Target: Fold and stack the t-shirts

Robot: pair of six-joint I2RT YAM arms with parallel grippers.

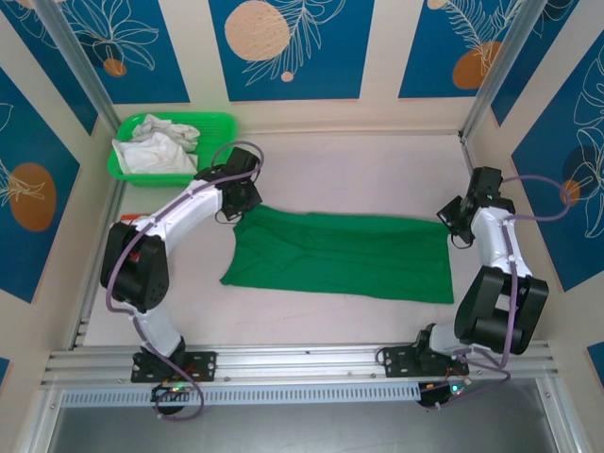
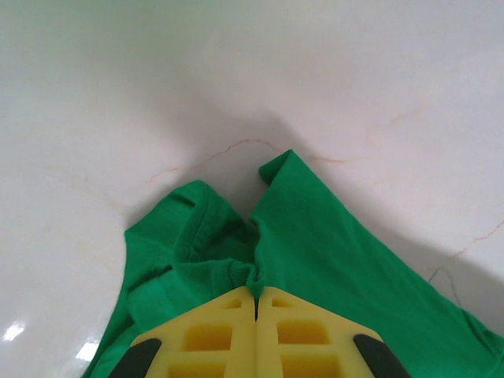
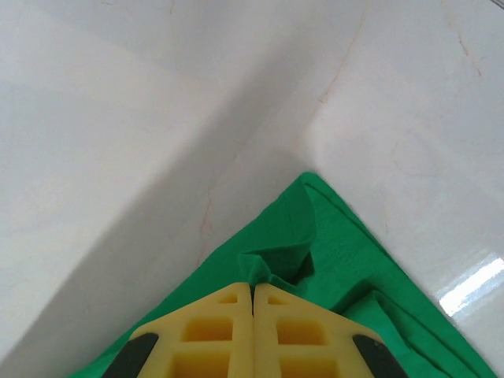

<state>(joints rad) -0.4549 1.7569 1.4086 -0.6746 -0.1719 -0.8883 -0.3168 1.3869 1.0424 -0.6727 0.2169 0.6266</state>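
I read the left gripper (image 2: 256,293) as fully closed: its yellow fingers (image 2: 213,335) meet, with a pinch of the green t-shirt (image 1: 344,255) bunched between the tips and a hemmed edge puckering just ahead of them. The right gripper (image 3: 252,288) is likewise closed on a raised fold at the shirt's opposite end, with a corner of the cloth lying just beyond its tips. Between the two grippers the shirt's far edge is held up off the white table (image 1: 377,160). Beyond the left fingers and to their left, a green plastic basket (image 1: 223,121) holds white cloth (image 1: 156,146), apart from the shirt.
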